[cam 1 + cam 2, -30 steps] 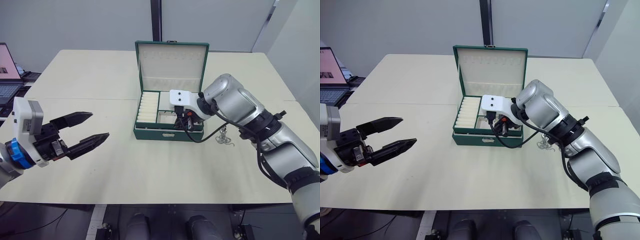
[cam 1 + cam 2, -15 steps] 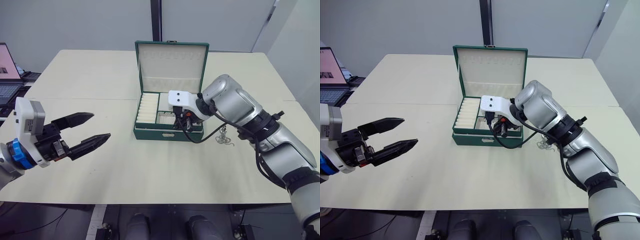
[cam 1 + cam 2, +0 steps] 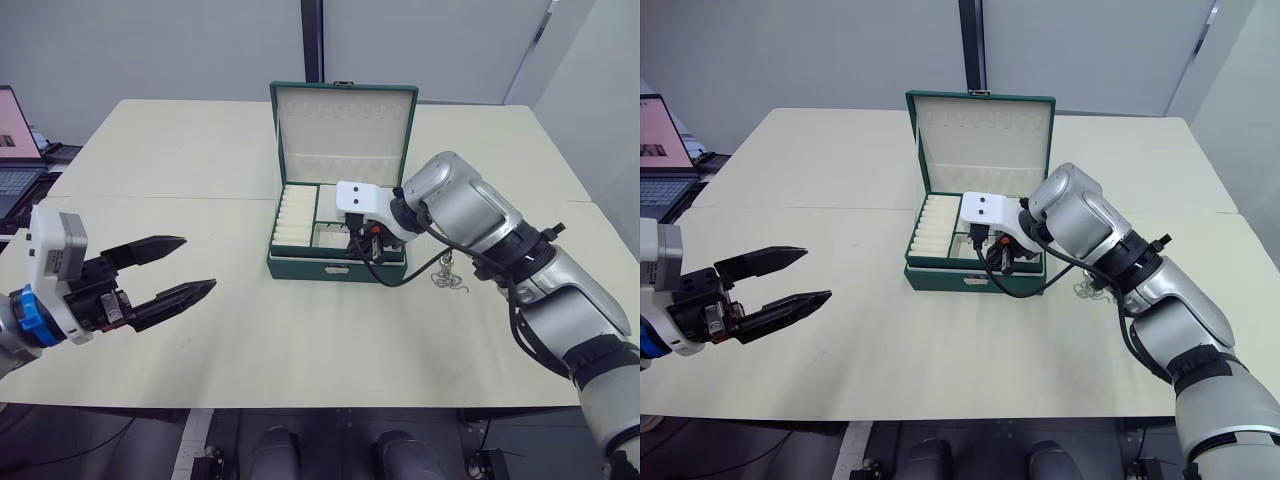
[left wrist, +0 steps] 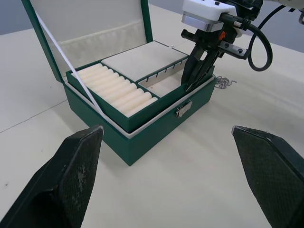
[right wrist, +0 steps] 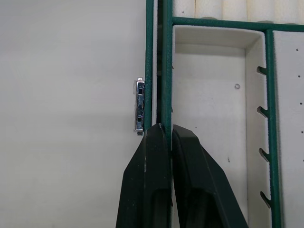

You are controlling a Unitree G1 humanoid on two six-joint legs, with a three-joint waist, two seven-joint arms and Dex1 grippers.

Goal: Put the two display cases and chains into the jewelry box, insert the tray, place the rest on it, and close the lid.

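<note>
While the left gripper (image 3: pixel 170 270) hovers wide open over the table (image 3: pixel 300 340), the right gripper (image 4: pixel 192 80) dips pinched together over the front wall of the lid-up jewelry box (image 3: pixel 338 268). A chain (image 3: pixel 447 278) lies just right of it.

Office or lab room: plain grey partition walls (image 3: pixel 150 45), pale tables (image 3: pixel 180 150), open laptop (image 3: pixel 15 140) at side.

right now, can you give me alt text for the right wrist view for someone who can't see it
The right gripper, its two black fingers nearly together, pinches the front rim of the tray in the open green jewelry box, beside the box's silver clasp. Past the fingertips lies a cream-lined tray compartment, with a small round item too small to identify.
</note>
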